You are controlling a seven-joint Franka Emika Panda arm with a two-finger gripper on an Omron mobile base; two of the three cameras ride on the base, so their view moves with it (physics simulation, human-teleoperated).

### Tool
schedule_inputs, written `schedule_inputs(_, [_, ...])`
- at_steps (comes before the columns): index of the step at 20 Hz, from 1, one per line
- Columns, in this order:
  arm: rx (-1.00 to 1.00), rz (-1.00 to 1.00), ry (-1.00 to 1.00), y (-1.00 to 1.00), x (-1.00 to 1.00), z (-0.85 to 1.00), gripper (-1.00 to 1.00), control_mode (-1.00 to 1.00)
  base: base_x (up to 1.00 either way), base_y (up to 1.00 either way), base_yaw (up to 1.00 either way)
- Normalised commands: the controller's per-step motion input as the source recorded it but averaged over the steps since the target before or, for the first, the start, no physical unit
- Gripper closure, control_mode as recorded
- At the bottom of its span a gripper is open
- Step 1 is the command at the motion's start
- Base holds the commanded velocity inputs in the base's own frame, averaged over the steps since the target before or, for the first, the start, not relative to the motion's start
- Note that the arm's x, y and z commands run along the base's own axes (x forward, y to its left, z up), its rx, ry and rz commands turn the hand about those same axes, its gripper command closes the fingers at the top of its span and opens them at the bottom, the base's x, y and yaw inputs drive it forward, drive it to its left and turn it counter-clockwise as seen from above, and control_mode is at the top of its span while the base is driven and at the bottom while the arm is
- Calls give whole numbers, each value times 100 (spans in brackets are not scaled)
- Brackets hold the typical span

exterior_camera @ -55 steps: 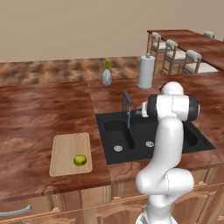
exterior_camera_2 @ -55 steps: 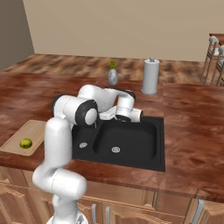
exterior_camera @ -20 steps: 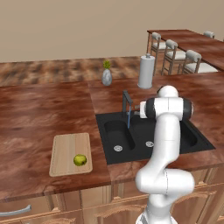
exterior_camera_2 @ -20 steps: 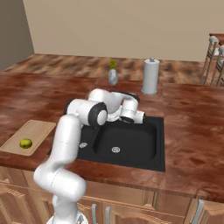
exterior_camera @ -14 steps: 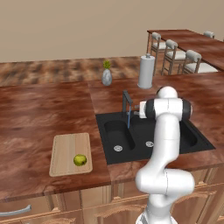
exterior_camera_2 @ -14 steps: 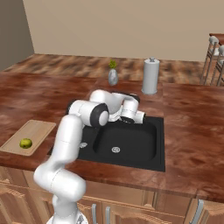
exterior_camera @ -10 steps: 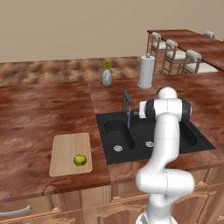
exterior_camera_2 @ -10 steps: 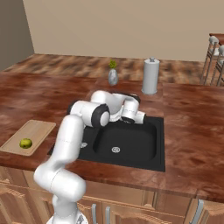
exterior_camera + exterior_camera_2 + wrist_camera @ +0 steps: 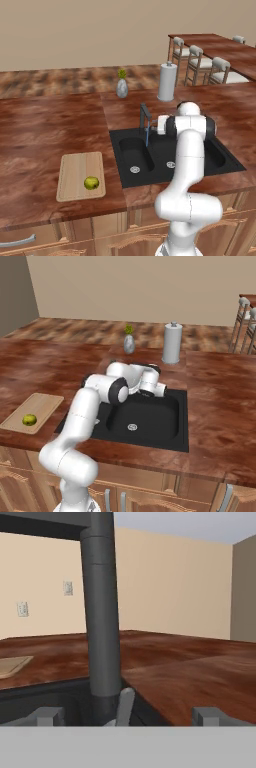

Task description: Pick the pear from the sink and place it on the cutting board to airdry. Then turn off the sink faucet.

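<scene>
The yellow-green pear lies on the tan cutting board, left of the black sink. Over the narrow basin the dark sink faucet lets a thin blue stream of water fall. My gripper is right beside the faucet post and is open. In the hand view the faucet post rises close up between the spread fingertips, left of the gripper centre. A pale grey lever stands at the post's foot.
A grey vase with a yellow flower and a paper towel roll stand on the counter behind the sink. Chairs and a table are at the far right.
Since 2.8 s ago the arm has stretched farther over the sink, bringing the hand up to the faucet. Over the last second the arm moved only slightly.
</scene>
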Motion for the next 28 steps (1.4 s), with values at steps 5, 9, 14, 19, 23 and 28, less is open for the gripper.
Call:
schedule_inputs(5, [1,1,0,0,21,-4,-100,-100,0,0,0])
schedule_inputs(9, [0,2,0,0,20,-6,-100,-100,0,0,0])
schedule_inputs(14, [0,3,0,10,8,-8,-100,-100,0,0,0])
schedule_inputs(19, [0,2,0,43,0,-8,-100,-100,0,0,0])
schedule_inputs(23, [0,3,0,72,0,-8,-100,-100,0,0,0])
schedule_inputs(28, [0,3,0,89,1,-1,-100,-100,0,0,0])
